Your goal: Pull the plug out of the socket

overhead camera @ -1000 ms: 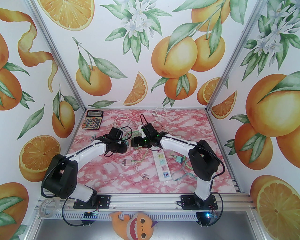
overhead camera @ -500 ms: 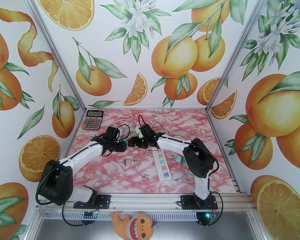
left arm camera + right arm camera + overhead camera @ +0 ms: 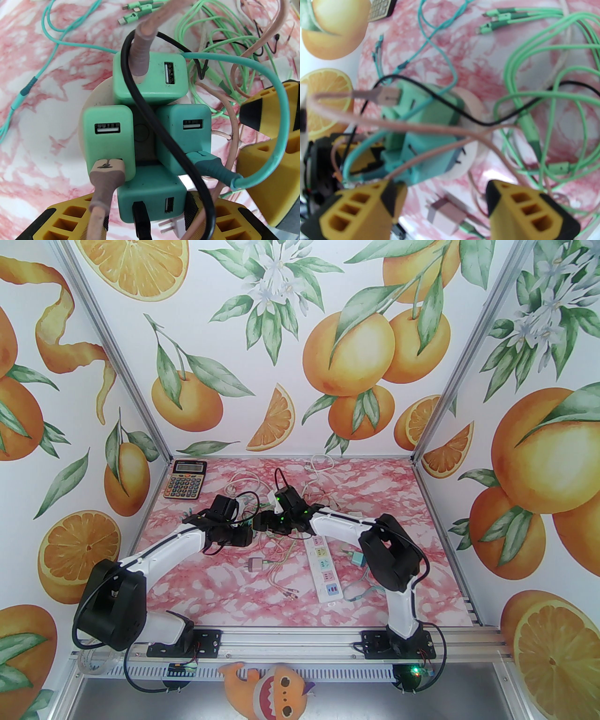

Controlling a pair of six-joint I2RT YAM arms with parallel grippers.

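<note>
- checking target: the socket (image 3: 93, 98), a round white base, sits mid-table on the marbled table (image 3: 225, 587) between the two wrists. four green and teal usb plugs (image 3: 107, 131) stand in it, packed side to side.
- left gripper (image 3: 147, 218): yellow fingers flank the nearest teal plug (image 3: 150, 192). cannot tell whether the pads press it.
- right gripper (image 3: 445, 199): spread wide, grasping nothing, just beside the cluster.
- handling (judgement): the plug is a light, rigid block of smooth plastic. prongs probably grip firmly, and the light socket may lift with it.
- hold: take two opposite flat sides, clear of the black cable (image 3: 150, 117) and pink cable (image 3: 103, 187). pull straight along the prongs with the socket rim pinned.
</note>
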